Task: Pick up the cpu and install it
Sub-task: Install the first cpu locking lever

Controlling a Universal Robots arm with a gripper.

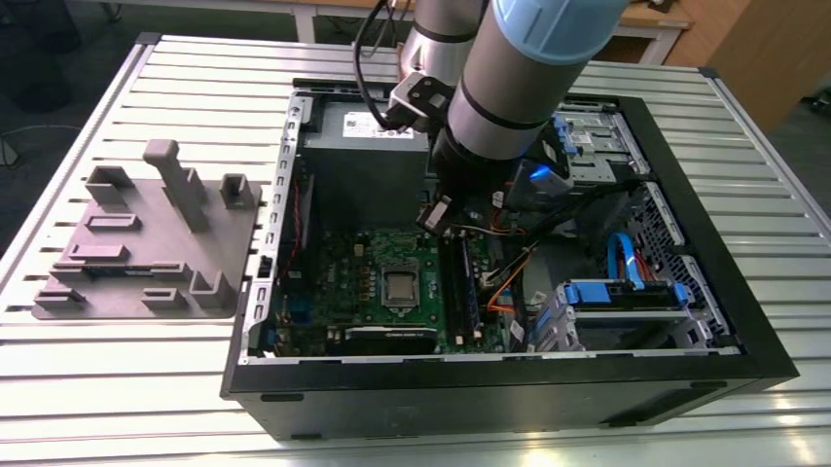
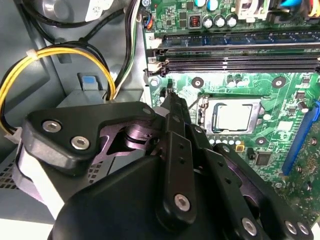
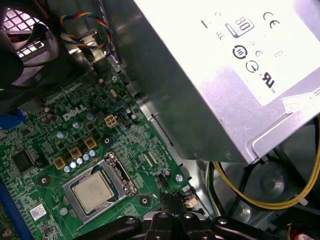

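The cpu is a small silver-grey square lying flat in its metal-framed socket on the green motherboard. Both wrist views show the cpu resting in the socket. My gripper is shut with nothing between its black fingers. It hovers over the board's corner beside the socket, apart from the cpu, on the side toward the power supply. The gripper tips point at a spot near a board screw. In the exterior view the gripper hangs inside the open case under the arm.
The silver power supply stands close beside the gripper. Yellow cables loop near it. Black memory sticks run along the socket's far side. The black case wall rings the board. A grey fixture plate lies on the exterior view's left.
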